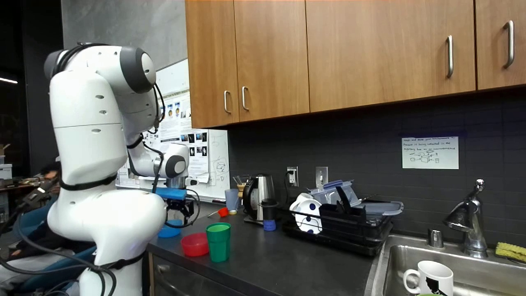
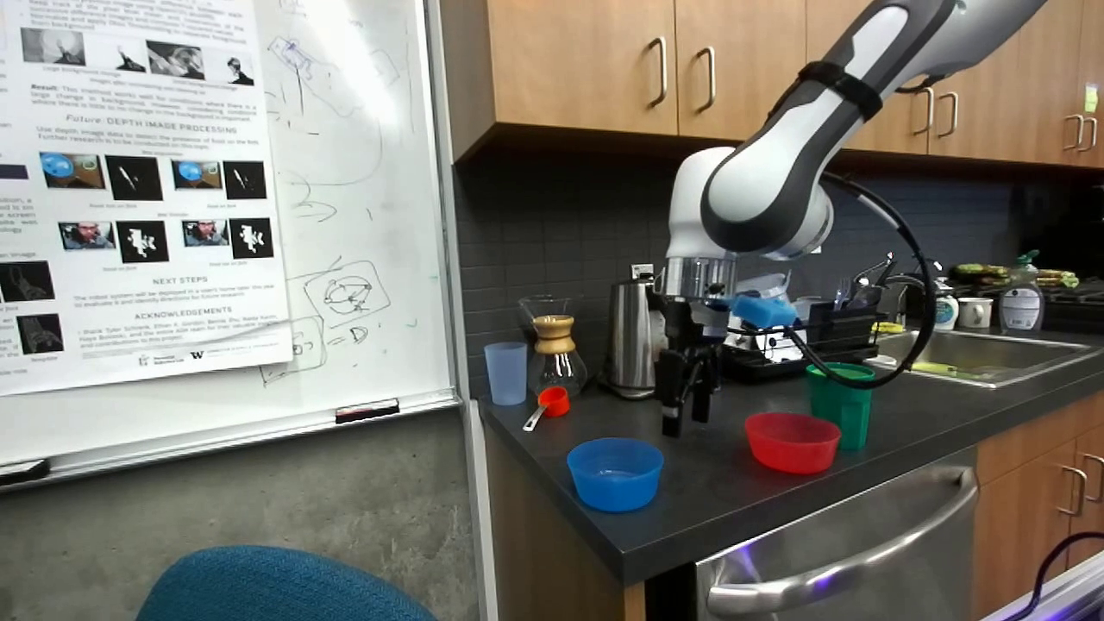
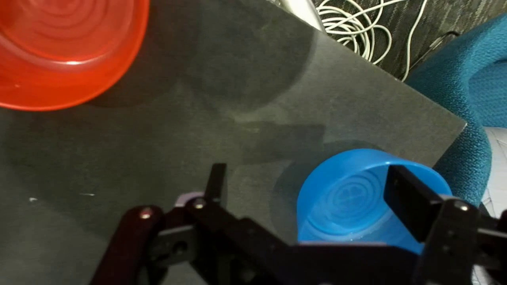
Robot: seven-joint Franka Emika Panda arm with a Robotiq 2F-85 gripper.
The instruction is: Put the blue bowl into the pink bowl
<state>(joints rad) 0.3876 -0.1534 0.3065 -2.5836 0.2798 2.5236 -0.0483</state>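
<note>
The end effector (image 2: pixel 687 416), black and angular, hangs over the dark, matte desk (image 2: pixel 716 474) with its jaws spread wide. Near it, close to the desk's corner, stands the blue bowl (image 2: pixel 615 481), upright, smooth-walled and round, with concentric rings moulded in its base. Farther along the edge above the steel-fronted appliance (image 2: pixel 819 543) sits the pink bowl (image 2: pixel 792 444), reddish, glossy and ringed likewise, apart from the blue one. Just beside it rises the taller, faceted green cup (image 2: pixel 847 409).
</note>
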